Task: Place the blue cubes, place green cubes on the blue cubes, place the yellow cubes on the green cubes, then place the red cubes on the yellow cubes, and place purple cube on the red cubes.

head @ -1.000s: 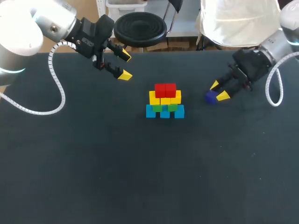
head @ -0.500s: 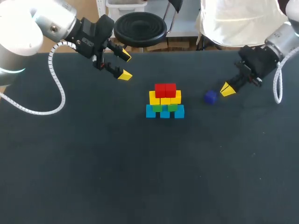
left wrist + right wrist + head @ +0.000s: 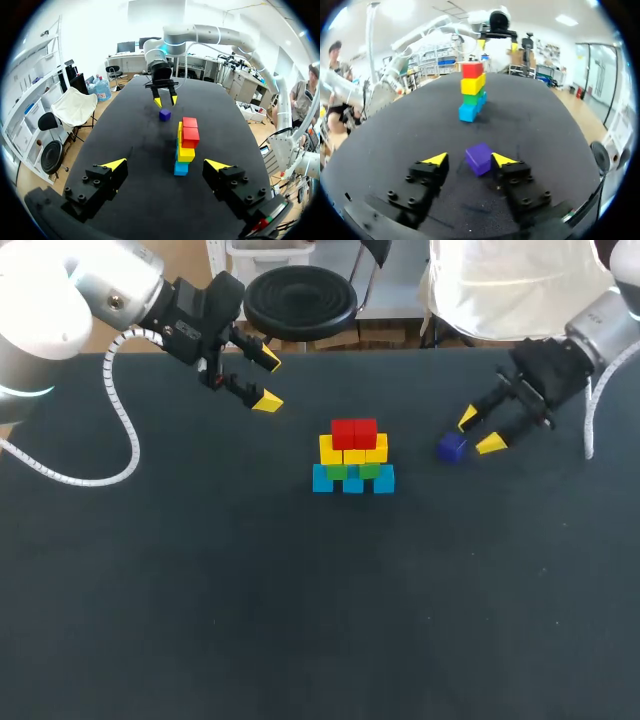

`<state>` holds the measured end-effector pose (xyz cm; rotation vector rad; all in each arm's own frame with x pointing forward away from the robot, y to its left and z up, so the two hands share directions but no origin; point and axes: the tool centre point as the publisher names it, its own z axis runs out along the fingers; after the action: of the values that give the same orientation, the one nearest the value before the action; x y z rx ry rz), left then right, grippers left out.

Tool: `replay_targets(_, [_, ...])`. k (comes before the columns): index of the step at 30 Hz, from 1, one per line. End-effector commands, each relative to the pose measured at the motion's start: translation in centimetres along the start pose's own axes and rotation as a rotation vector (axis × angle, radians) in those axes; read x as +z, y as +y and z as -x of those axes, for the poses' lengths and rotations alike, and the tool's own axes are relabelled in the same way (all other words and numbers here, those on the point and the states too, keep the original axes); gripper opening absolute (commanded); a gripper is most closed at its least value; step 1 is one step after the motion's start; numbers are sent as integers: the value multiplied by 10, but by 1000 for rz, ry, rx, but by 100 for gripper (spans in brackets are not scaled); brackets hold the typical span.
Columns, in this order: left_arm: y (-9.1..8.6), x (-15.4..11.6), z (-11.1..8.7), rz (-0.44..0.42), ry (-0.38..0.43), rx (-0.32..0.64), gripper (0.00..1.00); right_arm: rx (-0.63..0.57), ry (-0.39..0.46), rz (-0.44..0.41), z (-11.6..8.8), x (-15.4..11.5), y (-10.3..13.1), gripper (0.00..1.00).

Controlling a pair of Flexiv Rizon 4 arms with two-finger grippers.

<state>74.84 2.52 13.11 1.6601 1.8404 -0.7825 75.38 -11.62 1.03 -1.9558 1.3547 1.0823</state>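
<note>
The small purple cube [image 3: 452,447] is lying alone on the black table [image 3: 300,620], at 3 o'clock from the stack of coloured cubes and a little apart from it. The right gripper [image 3: 479,432] is hanging at about 2 o'clock from this cube, very near it, with its two yellow-tipped fingers spread. In the right wrist view the purple cube [image 3: 479,158] is sitting between the tips of the right gripper [image 3: 469,159], closer to one finger than to the other. Nothing is pinching it, and I cannot tell if that finger is touching it.

The stack is standing near the middle of the table. The light blue cubes [image 3: 353,480] are making the bottom row, the green cubes [image 3: 352,470] are resting on them, the yellow cubes [image 3: 352,450] are lying above the green ones, and the red cubes [image 3: 353,432] are sitting on top.

The left gripper [image 3: 269,382] is hovering at about 10 o'clock from the stack, well apart from it. Its fingers are also spread wide and are holding nothing.
</note>
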Motion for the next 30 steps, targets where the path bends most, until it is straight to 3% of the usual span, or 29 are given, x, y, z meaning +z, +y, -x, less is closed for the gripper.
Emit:
replay_targets(1, [1, 0, 0, -2, 2, 1, 100, -65, 42, 104, 2, -8, -14, 100])
replay_targets(14, [1, 0, 0, -2, 2, 1, 100, -117, 81, 155, 11, -7, -28, 100])
replay_targets(22, [1, 0, 0, -2, 2, 1, 100, -141, 97, 265, 13, 1, -41, 100])
replay_targets(30, [1, 0, 0, -2, 2, 1, 100, -134, 58, 383, 10, 1, -49, 100])
